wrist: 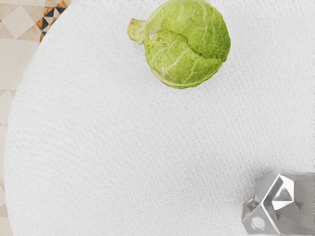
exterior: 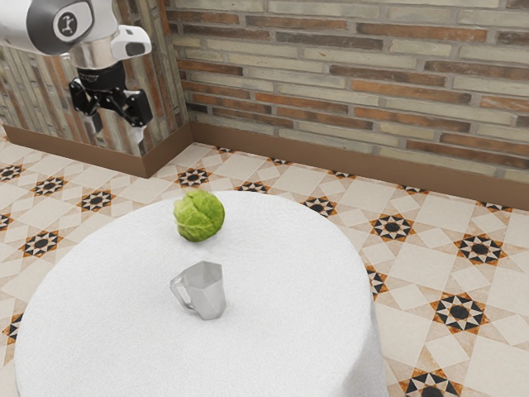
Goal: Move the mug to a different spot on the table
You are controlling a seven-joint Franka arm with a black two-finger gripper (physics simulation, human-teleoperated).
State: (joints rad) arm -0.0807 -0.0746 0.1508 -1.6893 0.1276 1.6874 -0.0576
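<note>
A silver faceted mug stands upright near the middle of the round white table, its handle toward the exterior view's left. In the wrist view the mug sits at the corner, seen from above. My black gripper hangs high above the floor at the exterior view's upper left. It is well away from the mug and holds nothing. Its fingers stand apart, open.
A green cabbage lies on the table just behind the mug, toward the brick wall; in the wrist view the cabbage is between the mug and the table's edge. Patterned tile floor surrounds the table.
</note>
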